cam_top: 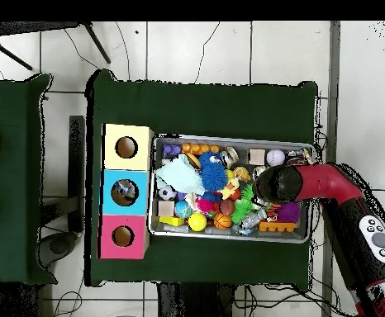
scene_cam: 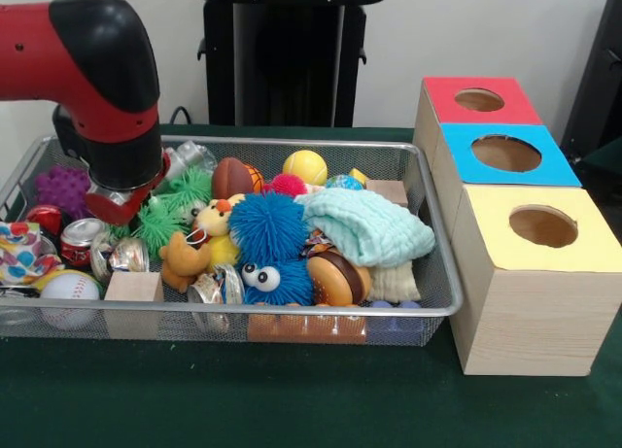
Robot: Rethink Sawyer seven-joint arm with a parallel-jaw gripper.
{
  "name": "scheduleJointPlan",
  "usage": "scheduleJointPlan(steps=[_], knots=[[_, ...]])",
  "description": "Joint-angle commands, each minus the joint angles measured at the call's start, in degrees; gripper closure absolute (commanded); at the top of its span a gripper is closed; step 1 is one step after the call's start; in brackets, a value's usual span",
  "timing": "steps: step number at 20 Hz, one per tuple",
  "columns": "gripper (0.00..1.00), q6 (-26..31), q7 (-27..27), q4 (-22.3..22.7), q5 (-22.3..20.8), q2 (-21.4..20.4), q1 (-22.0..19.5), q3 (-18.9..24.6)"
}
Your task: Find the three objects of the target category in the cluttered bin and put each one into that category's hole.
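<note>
The silver wire-mesh bin (scene_cam: pixel 292 143) is full of mixed toys and shows in the overhead view (cam_top: pixel 229 139) too. My red and black arm reaches down into its left end. The gripper (scene_cam: pixel 115 207) sits low among the clutter, beside a green spiky toy (scene_cam: pixel 171 215) and above crushed cans (scene_cam: pixel 84 240). In the overhead view the arm's head (cam_top: pixel 272 183) covers the gripper. Three wooden boxes with holes stand right of the bin: red (scene_cam: pixel 481 100), blue (scene_cam: pixel 505 155) and yellow (scene_cam: pixel 542 229).
The bin holds a yellow ball (scene_cam: pixel 305 166), a brown football (scene_cam: pixel 233 176), a blue furry toy with eyes (scene_cam: pixel 267 232), a mint cloth (scene_cam: pixel 369 224), a burger toy (scene_cam: pixel 335 278), a baseball (scene_cam: pixel 70 292), a wood block (scene_cam: pixel 133 292) and a purple spiky ball (scene_cam: pixel 63 188).
</note>
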Motion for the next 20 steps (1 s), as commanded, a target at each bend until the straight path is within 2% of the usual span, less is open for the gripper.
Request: scheduleJointPlan(steps=[1,5,6,12,15,18,20], knots=[[1.00,1.84,-14.99,4.88,1.40,0.01,-1.76,1.24],[1.00,4.20,-14.66,8.62,5.59,-5.86,-1.76,3.42],[1.00,4.17,-13.56,11.68,7.38,-8.54,-2.43,4.41],[1.00,2.14,-3.69,22.36,14.23,-16.72,-2.71,6.15],[1.00,-1.04,-2.30,24.92,15.99,-16.05,-3.20,7.70],[1.00,-7.72,0.31,27.10,15.90,-13.63,-3.31,8.95],[1.00,-9.14,0.29,27.69,15.59,-13.25,-3.26,9.29]])
